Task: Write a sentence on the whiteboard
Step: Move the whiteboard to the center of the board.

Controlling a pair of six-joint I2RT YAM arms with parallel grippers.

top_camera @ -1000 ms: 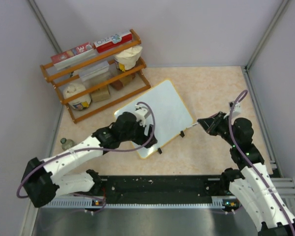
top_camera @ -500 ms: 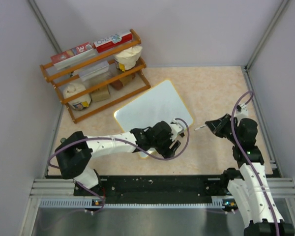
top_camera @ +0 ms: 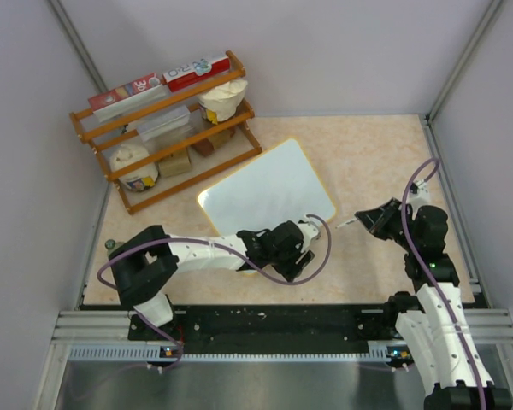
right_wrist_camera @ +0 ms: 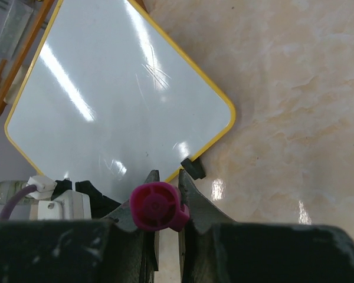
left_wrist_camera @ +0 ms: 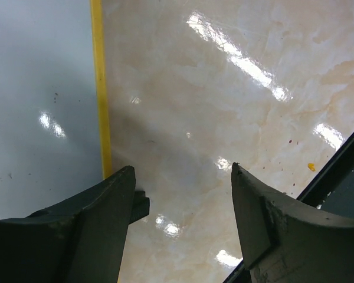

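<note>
Top external first, for the whiteboard (top_camera: 269,192): lies flat on the table (top_camera: 376,154), turned cornerwise, free of both arms. Looks plain white with rounded corners and a thin yellow-orange rim. Bears no writing anywhere in view, only glare streaks and a few faint scuffs in the right wrist view (right_wrist_camera: 118,100). Carries small black clips on its near-right edge, one showing at (right_wrist_camera: 193,168).

At that same edge, near the near corner: the left gripper (top_camera: 301,235), tilted down over the rim. From its own camera (left_wrist_camera: 182,171), jaws apart with nothing between them, one finger over the board side of the yellow rim (left_wrist_camera: 100,88), the other over bare table, and a black clip (left_wrist_camera: 140,206) just beside the inner finger.

Beyond the right corner of the whiteboard, near but apart: the right gripper (top_camera: 363,220), jaws clamped on a marker (right_wrist_camera: 156,206) with a magenta butt end, its pale tip (top_camera: 345,224) aimed at the board. Cannot tell whether capped.

Beyond the far-left edge: a wooden rack (top_camera: 167,128) of boxes and jars.

Judged as setup, with writing not yet begun. Next move probably calls for pinning or pinching the rim with the left jaws, then bringing the marker tip onto the white face at light, even pressure, so as not to skid the board.
</note>
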